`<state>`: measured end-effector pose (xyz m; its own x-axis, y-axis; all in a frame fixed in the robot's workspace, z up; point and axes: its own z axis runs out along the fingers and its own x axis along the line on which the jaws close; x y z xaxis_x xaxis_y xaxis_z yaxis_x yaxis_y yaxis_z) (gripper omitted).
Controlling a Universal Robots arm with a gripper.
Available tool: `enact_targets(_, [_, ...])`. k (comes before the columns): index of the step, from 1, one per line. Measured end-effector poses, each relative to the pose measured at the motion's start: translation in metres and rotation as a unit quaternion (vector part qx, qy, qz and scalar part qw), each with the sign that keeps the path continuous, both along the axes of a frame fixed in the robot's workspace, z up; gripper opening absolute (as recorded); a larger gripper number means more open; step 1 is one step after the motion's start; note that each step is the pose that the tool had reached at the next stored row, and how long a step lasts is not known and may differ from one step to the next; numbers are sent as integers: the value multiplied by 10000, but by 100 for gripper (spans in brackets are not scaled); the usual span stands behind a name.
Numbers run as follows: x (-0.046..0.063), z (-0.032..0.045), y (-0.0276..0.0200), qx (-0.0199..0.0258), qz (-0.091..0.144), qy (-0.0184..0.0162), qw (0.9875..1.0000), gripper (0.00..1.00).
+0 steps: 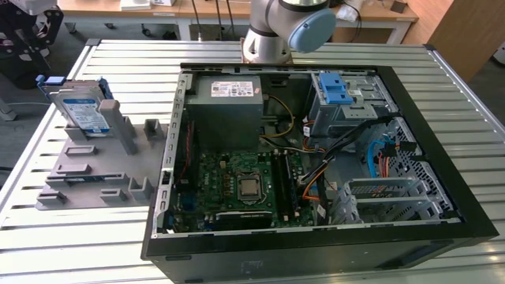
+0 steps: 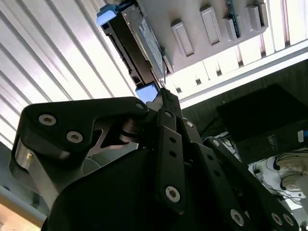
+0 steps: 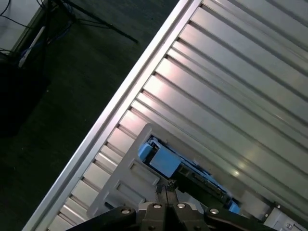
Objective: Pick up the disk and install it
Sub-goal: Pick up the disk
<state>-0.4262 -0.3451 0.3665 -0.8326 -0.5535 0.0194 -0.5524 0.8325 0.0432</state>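
Disk [image 1: 83,111] stands on edge in a grey holder [image 1: 87,171], at about 9 o'clock of the open computer case [image 1: 316,248] in the exterior view. Its label faces the camera and a blue bracket runs around its edges. The holder sits on the slatted metal counter [image 1: 71,248], just beside the case. Disk not yet picked up.

Gripper [image 3: 166,188]: in both wrist views the fingers are pressed together at the tips, with nothing between them. The tips point at the disk's blue-bracketed end.

Arm base [image 1: 276,29] at 12 o'clock of the case. Inside the case there is a green circuit board [image 1: 236,177] at 7 o'clock and a drive cage [image 1: 339,94] with blue latches at 1 o'clock.
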Motion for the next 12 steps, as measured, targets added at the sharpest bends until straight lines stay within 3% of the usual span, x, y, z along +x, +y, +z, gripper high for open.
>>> enact_targets(3, [0, -5, 0, 1, 273, 0, 9996, 11])
enact_targets(7, [0, -9, 0, 8, 591, 0, 9982, 11])
enact_targets(12, [0, -10, 0, 11, 741, 0, 9972, 11])
